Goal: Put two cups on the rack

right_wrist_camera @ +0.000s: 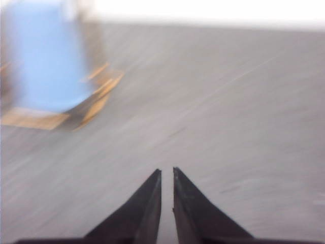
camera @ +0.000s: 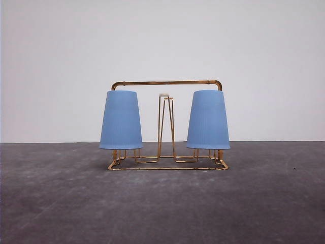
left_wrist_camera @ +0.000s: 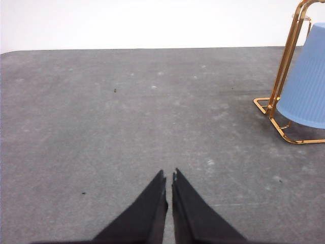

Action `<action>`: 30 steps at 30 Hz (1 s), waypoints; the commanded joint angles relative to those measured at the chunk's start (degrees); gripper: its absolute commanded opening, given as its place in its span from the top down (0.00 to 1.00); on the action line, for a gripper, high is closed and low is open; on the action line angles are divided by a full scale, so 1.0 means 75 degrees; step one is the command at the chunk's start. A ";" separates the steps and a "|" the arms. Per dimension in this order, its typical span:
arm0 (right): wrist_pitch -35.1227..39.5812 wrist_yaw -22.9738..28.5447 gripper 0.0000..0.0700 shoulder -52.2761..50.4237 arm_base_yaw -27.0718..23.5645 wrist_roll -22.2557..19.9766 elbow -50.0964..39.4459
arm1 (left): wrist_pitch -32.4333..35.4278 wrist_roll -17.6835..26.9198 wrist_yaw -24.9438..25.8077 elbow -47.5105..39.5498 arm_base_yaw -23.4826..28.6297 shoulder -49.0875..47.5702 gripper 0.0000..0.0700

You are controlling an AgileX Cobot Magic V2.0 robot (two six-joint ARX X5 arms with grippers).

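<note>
Bare grey bench (camera: 162, 208) up front, wide free space both sides. Left gripper (left_wrist_camera: 169, 175) fingers pressed nearly together, empty, above bench, rack just off to one side. Rack (camera: 167, 82) mid-bench near back edge: left cup (camera: 121, 121) and right cup (camera: 208, 120) inverted on outer prongs. Right gripper (right_wrist_camera: 167, 173) fingers likewise closed, empty, view blurred.

No readable text — no labels, brands, numbers, signs anywhere.
</note>
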 commanded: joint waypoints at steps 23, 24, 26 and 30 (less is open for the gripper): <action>-0.0321 0.0201 0.94 -0.1054 -0.0406 0.0076 -0.0289 | -0.0029 -0.0003 0.0007 -0.0105 0.0006 -0.0006 1.00; -0.0321 0.0201 0.94 -0.1054 -0.0406 0.0076 -0.0290 | -0.0029 -0.0003 0.0007 -0.0105 0.0006 -0.0006 1.00; -0.0321 0.0201 0.94 -0.1054 -0.0406 0.0076 -0.0291 | -0.0029 -0.0003 0.0007 -0.0105 0.0006 -0.0006 1.00; -0.0321 0.0201 0.94 -0.1054 -0.0406 0.0076 -0.0291 | -0.0026 -0.0002 0.0007 -0.0105 0.0006 -0.0006 1.00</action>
